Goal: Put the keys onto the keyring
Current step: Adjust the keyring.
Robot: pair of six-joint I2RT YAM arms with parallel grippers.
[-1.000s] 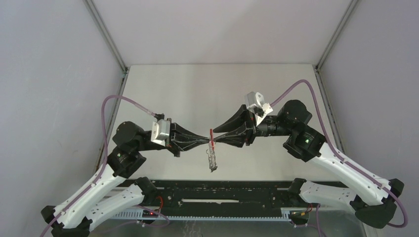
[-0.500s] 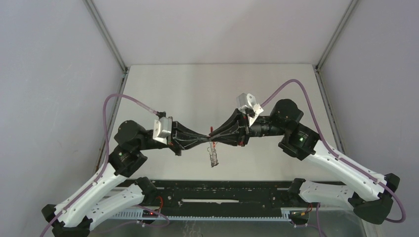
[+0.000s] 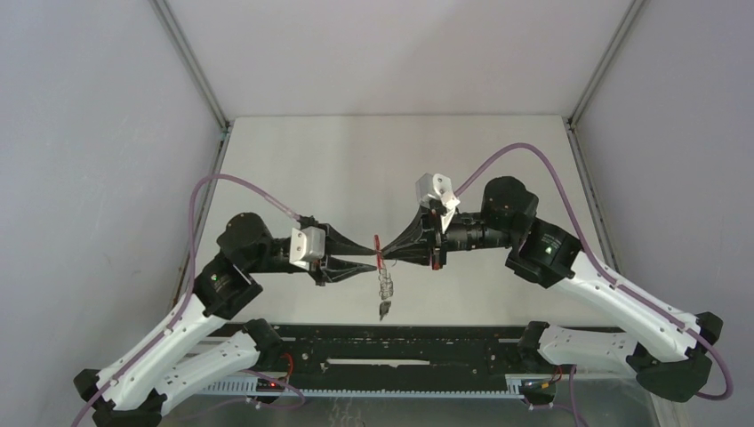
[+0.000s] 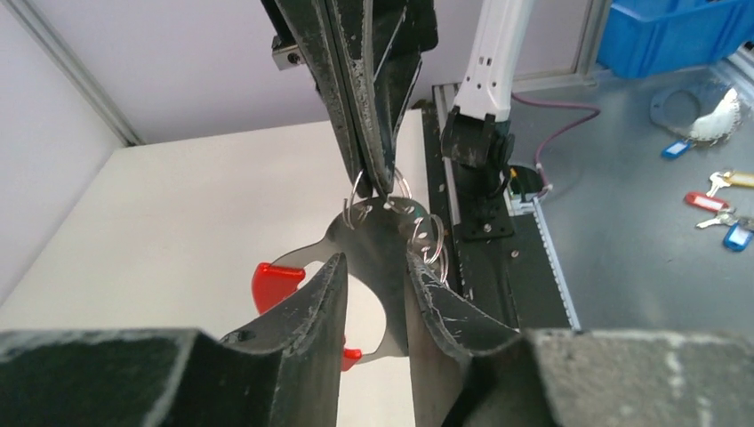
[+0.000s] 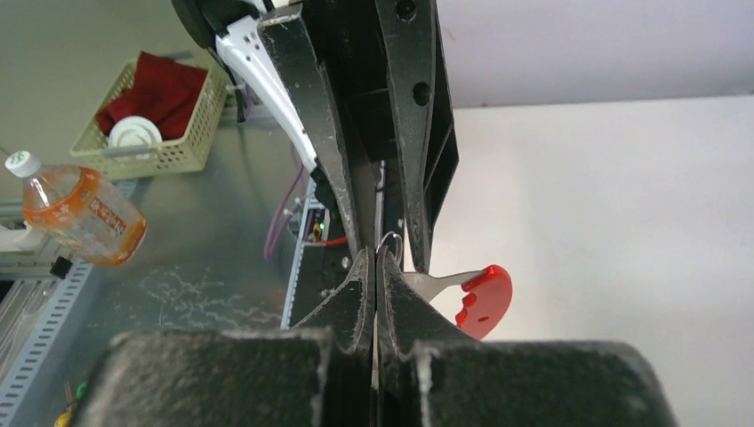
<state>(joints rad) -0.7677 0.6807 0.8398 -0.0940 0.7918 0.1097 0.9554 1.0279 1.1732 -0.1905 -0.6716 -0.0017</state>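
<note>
left wrist view shows the keyring (image 4: 357, 197), a thin wire loop, pinched at the tip of the right gripper (image 4: 380, 181), whose jaws are pressed tight together on it. just below it a flat silvery piece with a red end (image 4: 276, 283) lies in the narrow gap of the left gripper (image 4: 373, 262), whose fingers are slightly parted; whether the pads touch it cannot be told. from above, small wire rings dangle beneath the meeting tips, over the near middle of the table (image 3: 338, 169).
</note>
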